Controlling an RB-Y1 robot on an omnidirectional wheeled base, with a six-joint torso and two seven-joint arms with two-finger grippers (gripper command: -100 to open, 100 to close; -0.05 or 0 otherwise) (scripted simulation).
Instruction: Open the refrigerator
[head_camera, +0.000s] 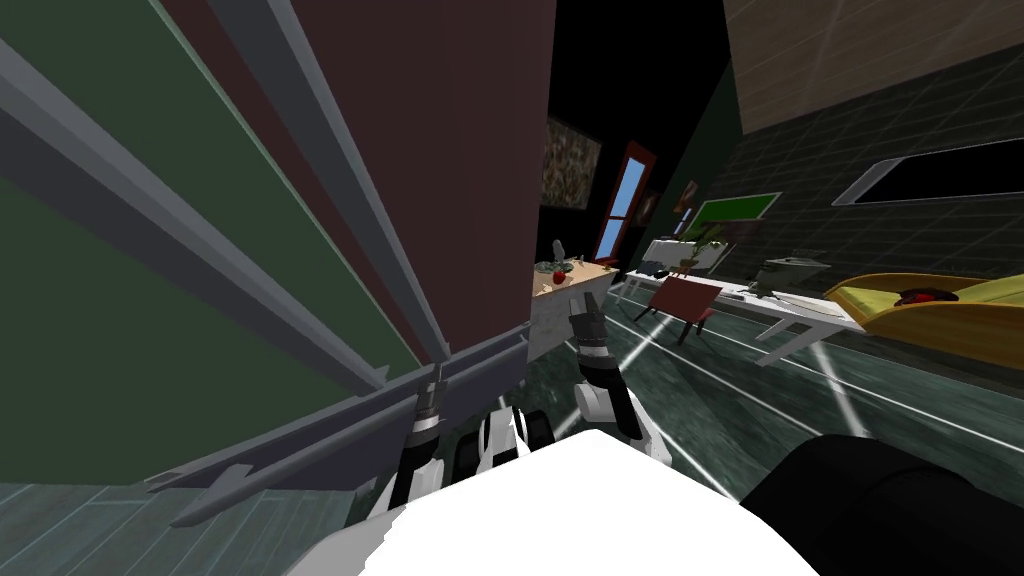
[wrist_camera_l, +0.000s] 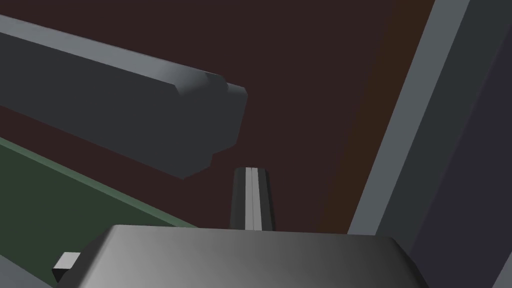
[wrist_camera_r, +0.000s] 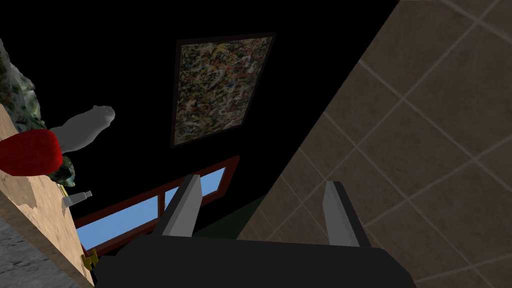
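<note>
Nearest the robot's chest, the left gripper (wrist_camera_l: 252, 175) points at the refrigerator (head_camera: 440, 150), its two fingers pressed flat together with nothing between them. Just beside the fingertips, but not touching them, lies the blunt end of a grey handle bar (wrist_camera_l: 150, 115). A second grey bar (wrist_camera_l: 420, 130) runs past on the gripper's other side. The blunt-ended bar stands out from the dark maroon door face (wrist_camera_l: 310, 100), which borders a green panel (wrist_camera_l: 50, 195).

In the head view the left gripper sits where the long grey bars converge at the corner of the maroon door. The refrigerator takes up the whole left half of that view, close in front of the robot, and its door lies flush.

To the right, the right gripper (wrist_camera_r: 262, 184) is raised beyond the refrigerator's edge, clear of it. Its fingers stand wide apart and hold nothing.

Farther off is a light counter (head_camera: 575, 283) carrying a red apple (head_camera: 558, 275). Beyond it stand a red chair (head_camera: 688, 300) and a white table (head_camera: 805, 312). A yellow sofa (head_camera: 940, 315) lies at the far right, on the dark tiled floor (head_camera: 700, 400).
</note>
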